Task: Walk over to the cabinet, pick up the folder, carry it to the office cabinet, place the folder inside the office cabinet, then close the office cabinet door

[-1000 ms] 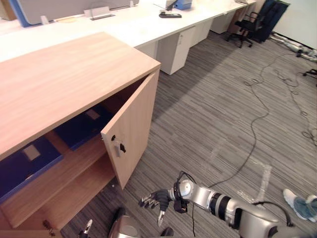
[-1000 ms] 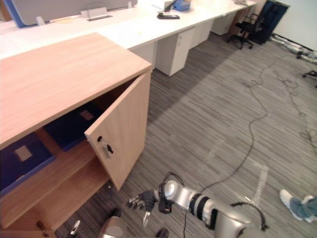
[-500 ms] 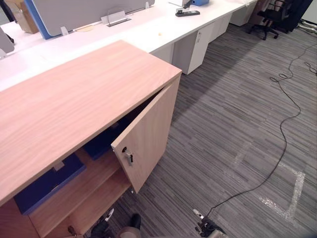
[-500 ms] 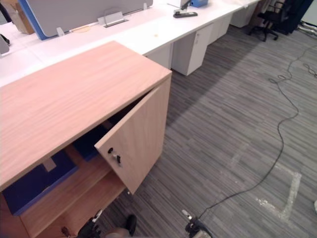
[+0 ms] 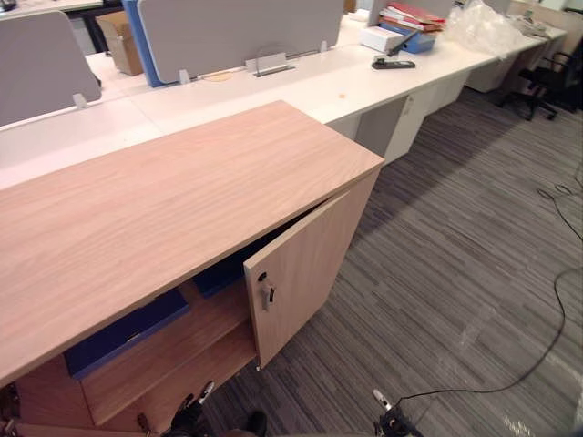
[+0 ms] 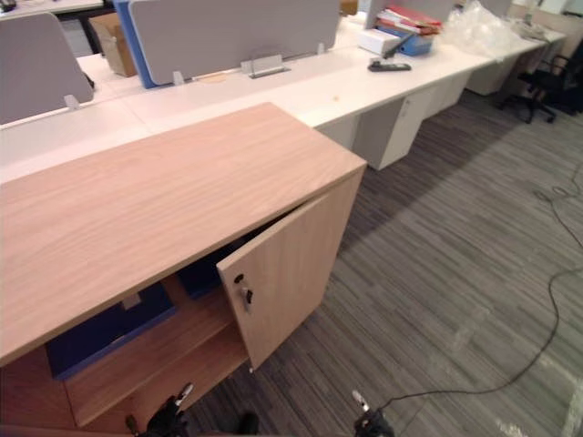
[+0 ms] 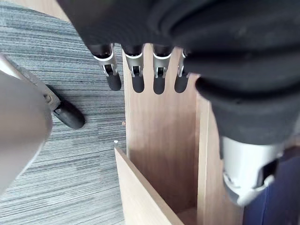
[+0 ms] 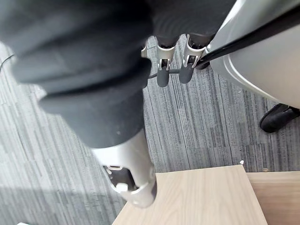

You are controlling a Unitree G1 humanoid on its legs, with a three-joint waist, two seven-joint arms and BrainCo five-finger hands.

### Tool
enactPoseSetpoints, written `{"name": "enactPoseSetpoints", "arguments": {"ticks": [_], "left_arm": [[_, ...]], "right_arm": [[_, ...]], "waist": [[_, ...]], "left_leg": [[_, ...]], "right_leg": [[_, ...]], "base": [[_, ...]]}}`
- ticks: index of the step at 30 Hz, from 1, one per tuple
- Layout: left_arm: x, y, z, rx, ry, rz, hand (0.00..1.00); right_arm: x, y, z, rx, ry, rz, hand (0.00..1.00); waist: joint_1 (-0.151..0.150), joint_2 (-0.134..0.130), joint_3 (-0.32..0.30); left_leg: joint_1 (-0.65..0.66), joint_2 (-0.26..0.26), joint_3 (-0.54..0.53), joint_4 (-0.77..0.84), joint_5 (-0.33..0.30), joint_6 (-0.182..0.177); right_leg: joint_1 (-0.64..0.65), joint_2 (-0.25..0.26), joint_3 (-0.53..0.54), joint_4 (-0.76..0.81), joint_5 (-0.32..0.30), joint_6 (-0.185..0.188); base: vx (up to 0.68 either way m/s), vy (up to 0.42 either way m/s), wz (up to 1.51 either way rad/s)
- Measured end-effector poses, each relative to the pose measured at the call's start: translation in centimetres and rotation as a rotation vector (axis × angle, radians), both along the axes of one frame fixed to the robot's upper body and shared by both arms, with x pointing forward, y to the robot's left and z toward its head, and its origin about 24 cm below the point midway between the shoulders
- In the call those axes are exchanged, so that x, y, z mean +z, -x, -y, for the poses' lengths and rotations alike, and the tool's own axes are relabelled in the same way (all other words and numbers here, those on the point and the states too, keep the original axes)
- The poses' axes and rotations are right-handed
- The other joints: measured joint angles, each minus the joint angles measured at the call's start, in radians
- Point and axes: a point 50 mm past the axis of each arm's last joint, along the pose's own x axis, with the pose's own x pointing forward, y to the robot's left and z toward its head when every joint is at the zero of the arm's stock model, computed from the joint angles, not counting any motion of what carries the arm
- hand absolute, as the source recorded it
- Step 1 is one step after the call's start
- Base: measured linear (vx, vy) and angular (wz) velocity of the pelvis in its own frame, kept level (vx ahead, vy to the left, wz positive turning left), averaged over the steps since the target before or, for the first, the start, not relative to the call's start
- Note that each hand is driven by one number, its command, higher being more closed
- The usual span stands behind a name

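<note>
The wooden office cabinet [image 5: 173, 205] stands in front of me, its right door [image 5: 305, 273] ajar with a small key handle [image 5: 265, 293]. On the upper shelf inside lie two dark blue folders, one at the left [image 5: 127, 332] and one nearer the door [image 5: 223, 273]. My left hand [image 7: 137, 77] hangs low by the cabinet's open front with straight fingers and holds nothing. My right hand [image 8: 161, 75] hangs over the grey carpet near the door's edge, fingers straight and empty. The fingertips of both hands also show at the bottom edge of the eye views.
Long white desks [image 5: 301, 82] with grey dividers [image 5: 237, 32] run behind the cabinet. On them are a cardboard box [image 5: 118, 41] and stacked files [image 5: 410, 18]. A black office chair [image 5: 547, 82] stands at the far right. Striped grey carpet [image 5: 455, 246] lies to the right.
The camera has swung up towards the desks. My right arm, stretched forward over the carpet a second ago, has dropped back to the bottom edge of the eye views.
</note>
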Motion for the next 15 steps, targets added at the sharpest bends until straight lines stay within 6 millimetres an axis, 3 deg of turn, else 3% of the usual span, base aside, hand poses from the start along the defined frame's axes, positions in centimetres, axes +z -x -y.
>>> {"name": "enactPoseSetpoints", "arguments": {"ticks": [1,4,15], "left_arm": [[-0.1,0.4,0.3,0.032,0.012,-0.006,0.0],[-0.4,0.9,0.8,0.065,0.028,-0.015,0.0],[-0.8,1.7,0.6,0.019,0.018,-0.071,0.0]], "right_arm": [[0.0,0.2,0.3,-0.003,0.007,-0.004,0.0],[0.0,0.8,0.8,-0.022,0.017,-0.014,0.0],[-0.4,2.2,0.8,-0.124,-0.009,-0.048,0.0]], "waist": [[-0.003,0.017,-0.01],[-0.002,0.033,-0.023],[-0.016,0.033,-0.04]], "left_leg": [[0.01,0.019,0.028,0.0,-0.007,-0.016],[0.034,0.064,0.074,-0.002,-0.003,-0.049],[0.031,0.08,0.02,-0.005,0.019,-0.081]], "right_leg": [[0.015,0.011,-0.009,-0.01,-0.004,0.006],[0.057,0.044,-0.025,-0.042,-0.005,0.004],[0.119,0.08,-0.086,-0.12,0.014,-0.021]], "base": [[0.07,-0.187,0.03],[0.08,-0.17,0.03],[0.0,-0.046,0.15]]}}
